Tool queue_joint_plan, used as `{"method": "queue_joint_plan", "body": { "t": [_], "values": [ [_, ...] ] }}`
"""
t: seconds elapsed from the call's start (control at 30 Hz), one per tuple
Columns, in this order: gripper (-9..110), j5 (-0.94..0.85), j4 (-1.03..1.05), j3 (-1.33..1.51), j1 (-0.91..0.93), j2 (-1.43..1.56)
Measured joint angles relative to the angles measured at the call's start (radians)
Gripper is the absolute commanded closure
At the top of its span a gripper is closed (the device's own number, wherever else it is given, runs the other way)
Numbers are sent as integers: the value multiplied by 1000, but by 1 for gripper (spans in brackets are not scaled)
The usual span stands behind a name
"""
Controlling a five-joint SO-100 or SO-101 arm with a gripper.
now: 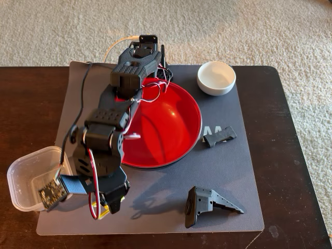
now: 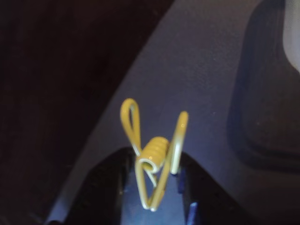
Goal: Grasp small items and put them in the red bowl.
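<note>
Where it stands: while the arm bends low over the near left corner of the grey mat, the gripper sits closed around a yellow clip.

Grip: in the wrist view the dark jaws press on the clip's lower legs from both sides; its coil spring sits just above them and its two wire loops rise clear.

Clip's lie: the long axis runs straight out from the jaws, loops pointing away from the wrist camera, with the mat behind. Whether the clip is lifted off the mat or resting on it, I cannot tell.

Fixed view: only a sliver of yellow shows under the gripper, beside the clear square tub.

The turn ahead: the red bowl lies just behind the gripper, towards the arm's base and a little to the right in the fixed view. My guess is that the clip must be raised over the near rim and carried back.

Bowl contents: nothing visible in the part not hidden by the arm.

Count: one arm, one red bowl, one yellow clip, one clear tub, one small white dish, one ribbed black piece, one black angular bracket.

Still out: the tub overhangs the mat's left edge, the dish sits at the far right corner, the ribbed piece right of the bowl, the bracket near the front edge.
</note>
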Motion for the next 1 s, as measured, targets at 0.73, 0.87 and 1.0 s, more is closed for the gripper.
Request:
{"method": "queue_joint_plan", "body": {
  "t": [0.73, 0.87, 1.0],
  "values": [
    [99, 72, -109, 1661, -258, 1276],
    [78, 89, -141, 1727, -281, 1273],
    [73, 107, -143, 1738, -273, 1276]
  ]
}}
